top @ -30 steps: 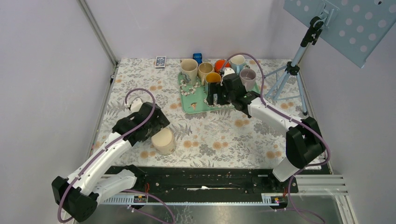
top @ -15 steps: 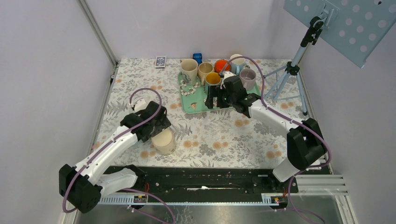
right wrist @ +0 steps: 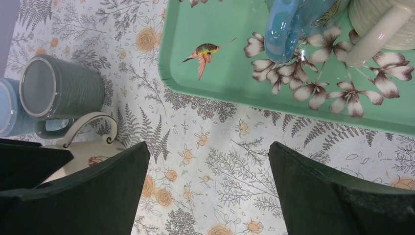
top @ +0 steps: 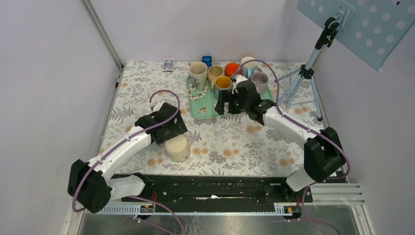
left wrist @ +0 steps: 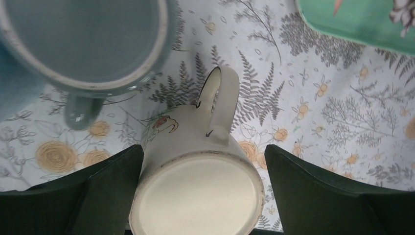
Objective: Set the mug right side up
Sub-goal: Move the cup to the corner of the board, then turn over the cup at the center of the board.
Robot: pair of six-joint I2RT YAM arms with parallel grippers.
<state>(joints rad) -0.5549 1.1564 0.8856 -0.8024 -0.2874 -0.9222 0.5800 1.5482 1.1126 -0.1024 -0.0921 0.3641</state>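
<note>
Left gripper (left wrist: 204,152): jaws wide apart, one finger on each side of the cream mug (left wrist: 195,200), no clear clamp. Mug stands base-up on the floral tablecloth (left wrist: 318,107), handle pointing away from the wrist, a grey mug (left wrist: 83,39) just beside it. Right gripper (right wrist: 208,186): jaws wide apart, holding nothing, over the tablecloth by the green tray (right wrist: 220,78) edge

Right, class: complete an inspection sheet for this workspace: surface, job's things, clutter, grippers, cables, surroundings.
Surface: table with floral cloth.
Job's things: cream mug upside down, base up.
Clutter: green tray of upright mugs at back; grey mug beside cream mug.
Grippers: left gripper open, fingers either side of cream mug; right gripper open, by tray's near edge.
Cables: purple cable looped over each arm.
Surroundings: tripod with dotted panel, right.
</note>
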